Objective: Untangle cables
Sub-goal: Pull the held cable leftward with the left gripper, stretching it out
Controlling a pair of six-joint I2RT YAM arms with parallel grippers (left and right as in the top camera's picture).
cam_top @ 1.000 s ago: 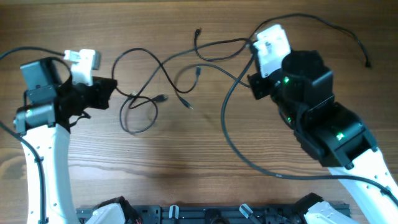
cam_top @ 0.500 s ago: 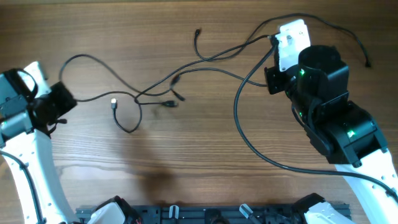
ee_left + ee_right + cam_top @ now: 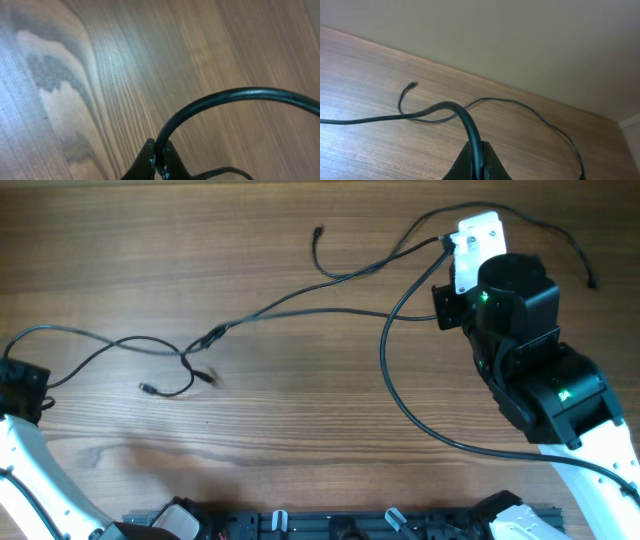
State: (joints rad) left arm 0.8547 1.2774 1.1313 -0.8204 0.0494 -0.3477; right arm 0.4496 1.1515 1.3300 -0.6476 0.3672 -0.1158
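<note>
Left pincer is clamped on one of the thin black floppy cords, right pincer pinching one too. They're strung across the brown wooden table, snagged in a small knot left of centre. Light, limp, probably slippery, so I'd grab right beside the knot, not the far plug ends.

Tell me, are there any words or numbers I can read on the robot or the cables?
No text can be read anywhere.
The white block has tiny dark marks, too small to read.
The cables and the wooden table carry no writing.
</note>
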